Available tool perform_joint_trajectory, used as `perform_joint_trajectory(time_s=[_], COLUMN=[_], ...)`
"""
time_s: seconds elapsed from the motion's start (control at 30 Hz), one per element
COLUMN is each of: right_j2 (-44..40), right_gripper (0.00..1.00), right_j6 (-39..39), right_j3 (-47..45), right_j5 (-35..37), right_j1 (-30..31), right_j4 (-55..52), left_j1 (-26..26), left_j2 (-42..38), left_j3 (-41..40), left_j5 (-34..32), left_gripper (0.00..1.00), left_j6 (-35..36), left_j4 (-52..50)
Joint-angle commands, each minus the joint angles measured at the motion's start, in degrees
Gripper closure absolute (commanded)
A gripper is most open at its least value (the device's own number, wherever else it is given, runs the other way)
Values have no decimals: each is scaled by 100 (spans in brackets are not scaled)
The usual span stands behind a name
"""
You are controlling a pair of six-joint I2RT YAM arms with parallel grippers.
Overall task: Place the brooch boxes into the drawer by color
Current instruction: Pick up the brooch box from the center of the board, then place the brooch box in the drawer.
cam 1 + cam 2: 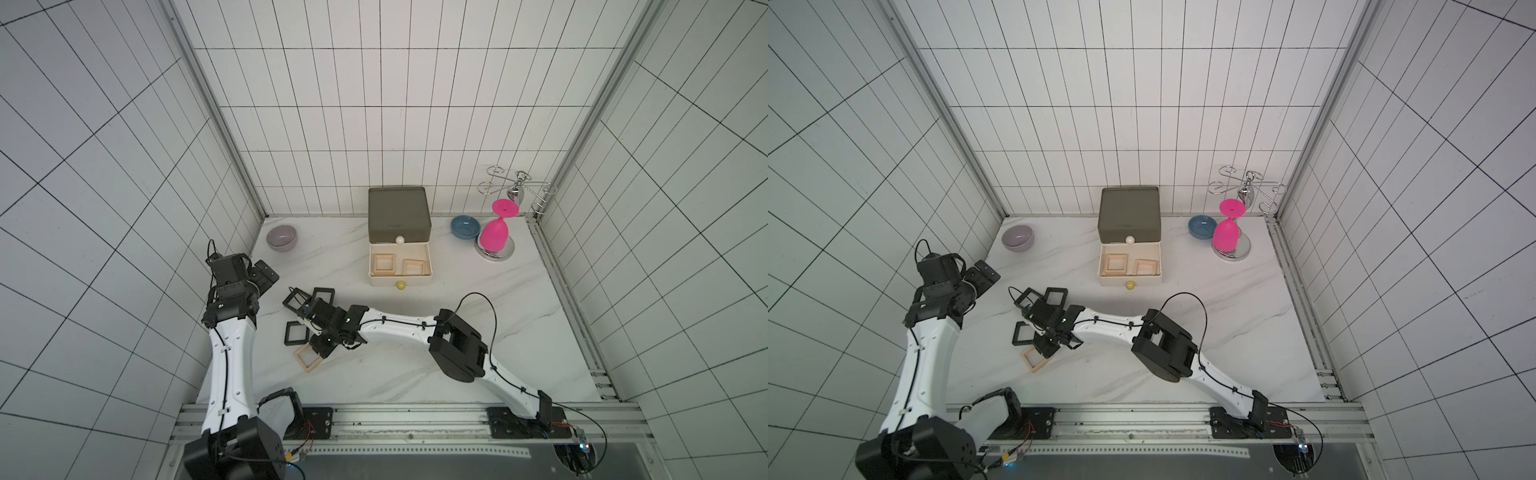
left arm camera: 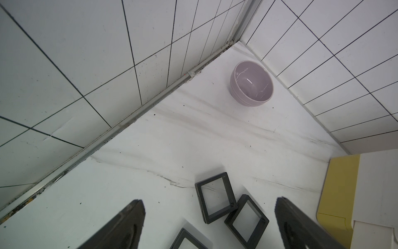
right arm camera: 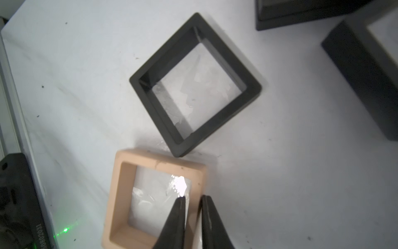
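Note:
A peach brooch box (image 3: 120, 194) lies flat on the marble top near the front left (image 1: 309, 360). My right gripper (image 3: 193, 197) is shut on one side wall of its frame, one finger inside the see-through centre and one outside. Three black brooch boxes lie close by (image 1: 296, 333) (image 1: 297, 301) (image 1: 323, 296); the nearest (image 3: 195, 84) touches the peach one's corner. The drawer chest (image 1: 397, 214) stands at the back, its white tier (image 1: 399, 279) pulled out with two peach boxes (image 1: 384, 264) (image 1: 415, 267) inside. My left gripper (image 2: 209, 200) hangs open and empty above the black boxes (image 2: 246, 221).
A lilac bowl (image 1: 281, 237) sits in the back left corner. At the back right are a blue bowl (image 1: 465, 226) and a pink goblet (image 1: 494, 232) upside down on a chrome rack (image 1: 517, 191). Tiled walls close three sides.

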Motion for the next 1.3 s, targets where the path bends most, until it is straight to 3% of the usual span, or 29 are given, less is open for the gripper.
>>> perform_joint_trajectory(time_s=[0.0, 0.2, 0.57, 0.77, 0.93, 1.27], right_j2=[-376, -1038, -2946, -3938, -4178, -3549], right_gripper=[89, 96, 98, 100, 100, 100], right_j6=[124, 270, 245, 445, 509, 895], right_j3=[-286, -828, -2058, -2307, -2140, -1878], right_j5=[366, 521, 683, 951, 1463, 1844], right_j1=[-89, -300, -768, -1388, -2081, -3040], right_j4=[-267, -30, 446, 250, -269, -1092], left_j1=[22, 23, 21, 27, 21, 22], left_j2=[-119, -137, -235, -164, -163, -164], left_j3=[-34, -68, -149, -135, -148, -175], left_j5=[77, 143, 337, 536, 624, 732], left_gripper=[2, 2, 2, 2, 2, 2], left_j6=[17, -32, -127, -132, -116, -104], left_j4=[133, 151, 229, 252, 278, 298])
